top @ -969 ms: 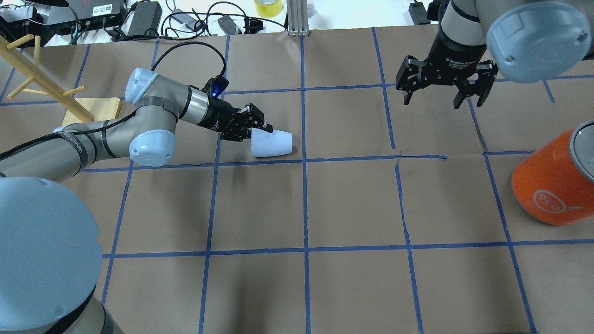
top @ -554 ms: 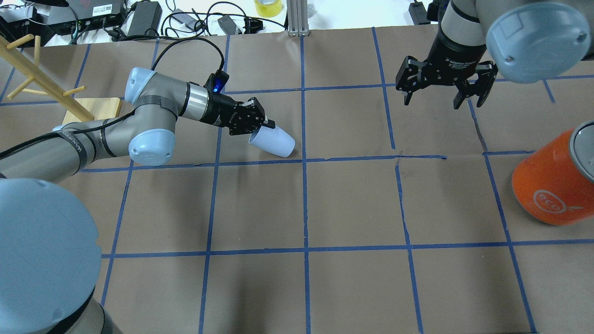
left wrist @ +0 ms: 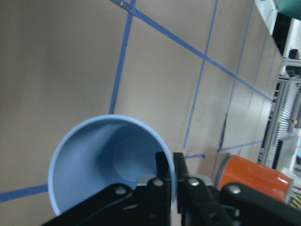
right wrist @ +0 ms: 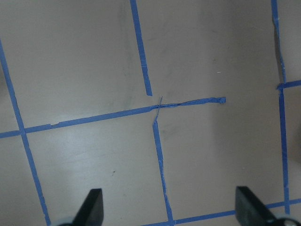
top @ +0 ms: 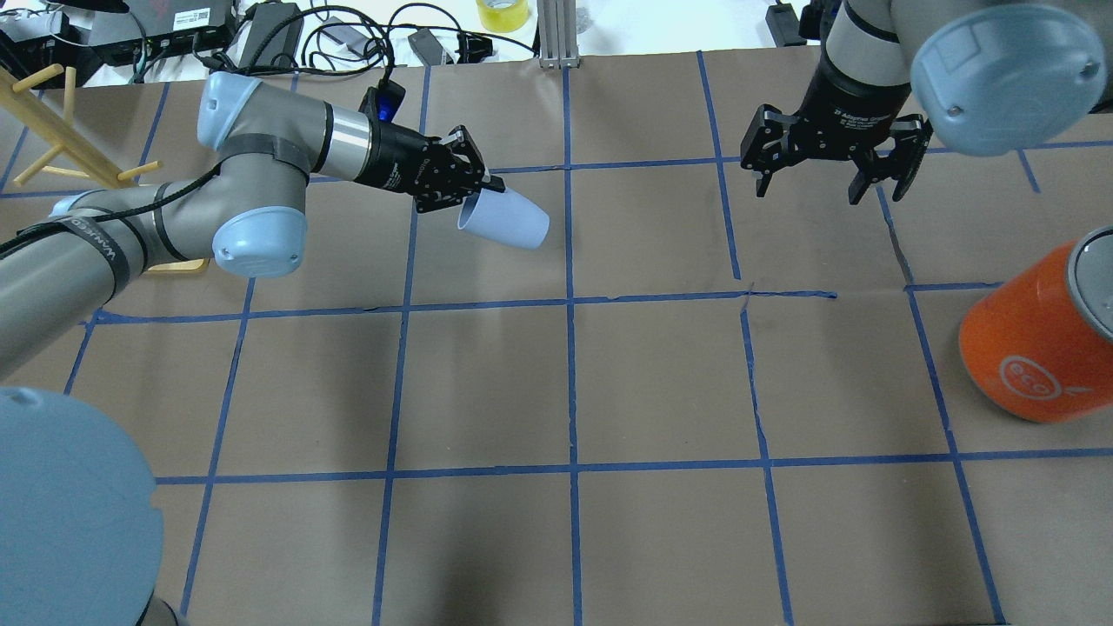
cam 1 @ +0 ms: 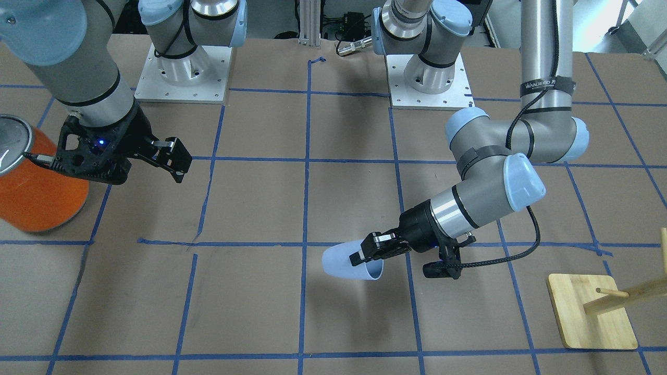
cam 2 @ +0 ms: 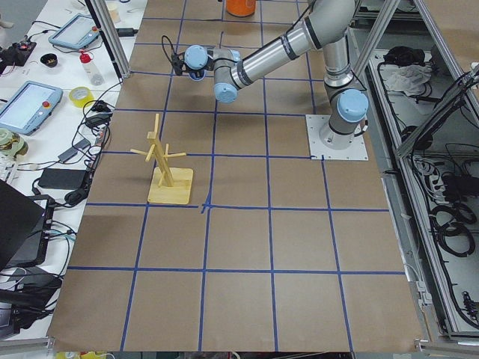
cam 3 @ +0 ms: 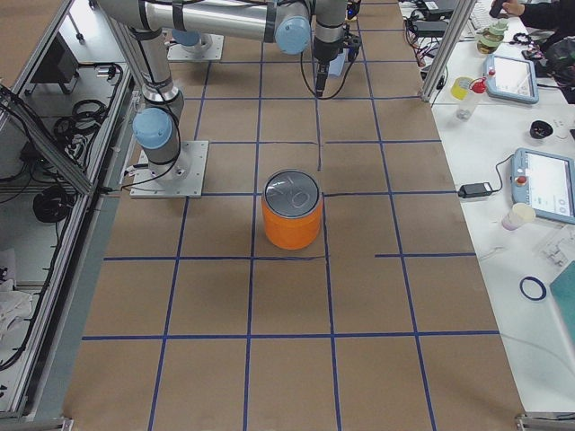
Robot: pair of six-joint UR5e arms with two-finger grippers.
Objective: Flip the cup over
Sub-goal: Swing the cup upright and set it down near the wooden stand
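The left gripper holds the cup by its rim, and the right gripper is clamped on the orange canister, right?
No. The right gripper is open and empty, away from the canister, as the overhead view shows. The left gripper does hold the cup by its rim.

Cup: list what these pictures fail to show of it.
Left wrist view: the cup shows only its inside; the left end effector covers part of its rim, the bottom edge cuts more.
Exterior left view: cup too small to pick out.
Exterior right view: cup partly hidden behind the right gripper.
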